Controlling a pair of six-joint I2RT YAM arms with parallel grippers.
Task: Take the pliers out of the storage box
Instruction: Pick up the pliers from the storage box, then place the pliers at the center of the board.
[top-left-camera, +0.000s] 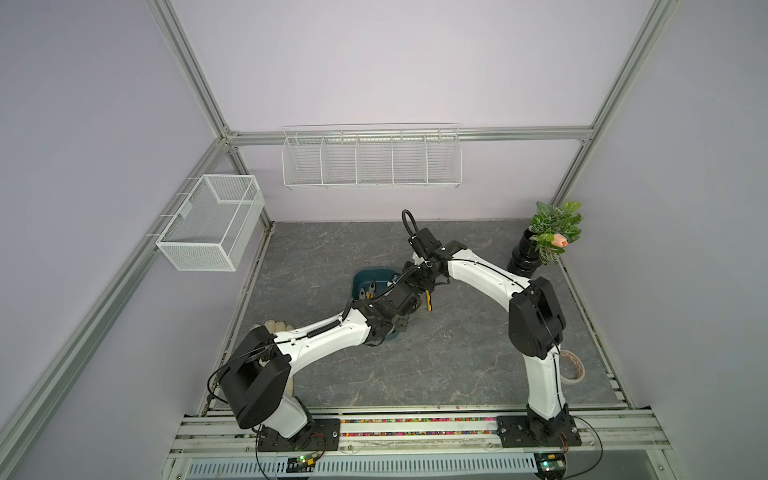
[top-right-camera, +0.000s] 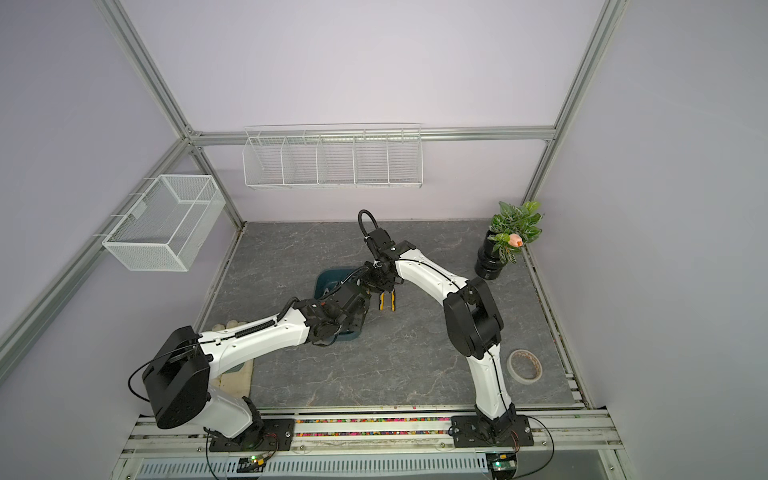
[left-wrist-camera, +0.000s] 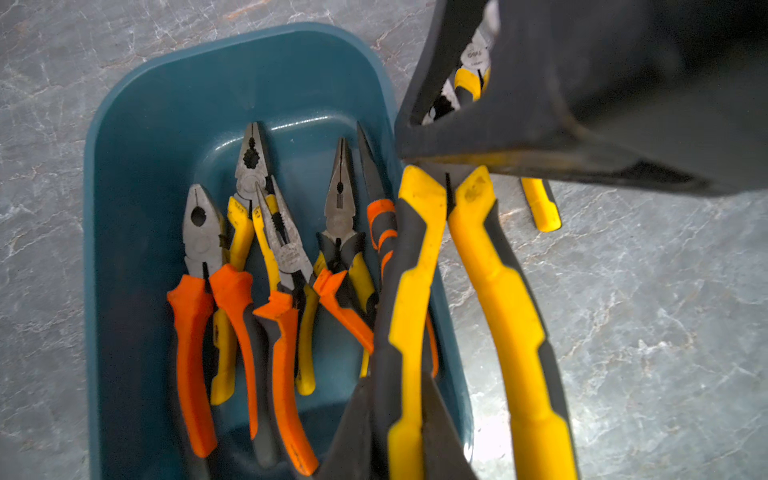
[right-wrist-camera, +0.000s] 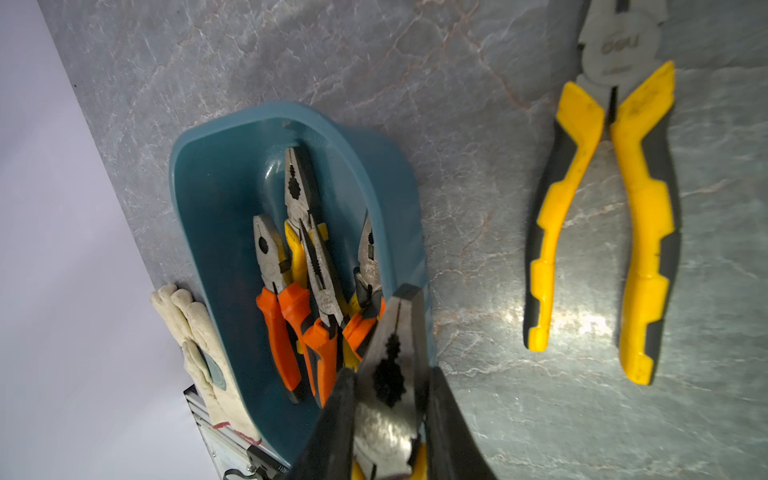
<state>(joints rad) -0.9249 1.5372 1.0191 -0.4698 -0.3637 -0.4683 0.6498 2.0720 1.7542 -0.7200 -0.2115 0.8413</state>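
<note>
Clenches the right hand (right-wrist-camera: 390, 374) on the metal head of the held pliers (left-wrist-camera: 498, 291). Has the left hand (left-wrist-camera: 399, 415) at the other end, fingers (left-wrist-camera: 349, 440) flanking one yellow handle; clamped or slack, cannot tell. Holds them over the rim of the teal storage box (left-wrist-camera: 137, 145), directly beneath both hands, with other pliers (left-wrist-camera: 195, 332) inside.

Just beside the right hand, outside the box: loose pliers (right-wrist-camera: 602, 208), yellow-handled, flat on the grey marbled desk (top-left-camera: 436, 374). Beyond the box from the right hand: a pale glove (right-wrist-camera: 199, 332).

Well away from both hands: lilac walls (top-left-camera: 374, 62), aluminium frame (top-left-camera: 407, 135), a long wire basket (top-left-camera: 372, 162) on the rear wall, a mesh basket (top-left-camera: 212, 222) on the side wall, a plant (top-left-camera: 557, 226) in a black vase (top-left-camera: 524, 257), a tape roll (top-right-camera: 524, 365).
</note>
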